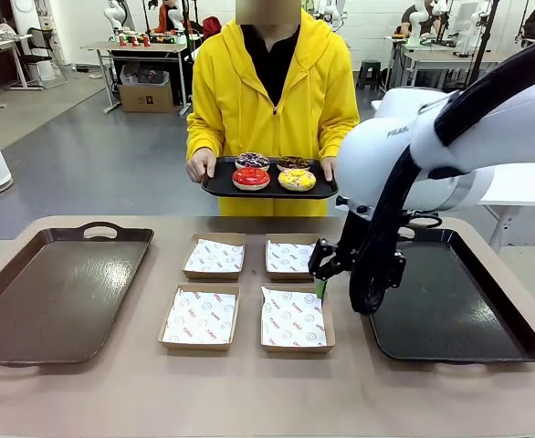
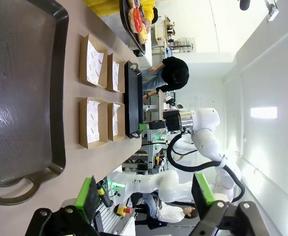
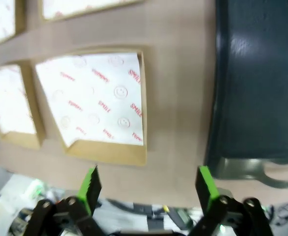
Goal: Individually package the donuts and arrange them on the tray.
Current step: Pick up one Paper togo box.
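Note:
A person in a yellow hoodie holds a black serving tray (image 1: 220, 185) above the table's far edge. Four donuts lie on it: glossy red (image 1: 250, 179), yellow-iced (image 1: 297, 180), purple-brown (image 1: 252, 161) and dark chocolate (image 1: 293, 163). My right gripper (image 1: 320, 285) hangs open beside the right edge of the near right box (image 1: 293, 318), holding nothing. In the right wrist view the gripper (image 3: 148, 184) stands open over the table between that box (image 3: 92, 103) and the dark tray (image 3: 257, 83). My left gripper (image 2: 144, 194) is open and empty, looking across the brown tray (image 2: 21, 98) towards the donuts (image 2: 136, 19).
Four shallow paper-lined cardboard boxes sit in a two-by-two block at mid-table, such as the far left one (image 1: 215, 256). A large brown tray (image 1: 57, 292) lies at the left and a dark tray (image 1: 459, 310) at the right. My right arm (image 1: 450, 146) crosses above the dark tray.

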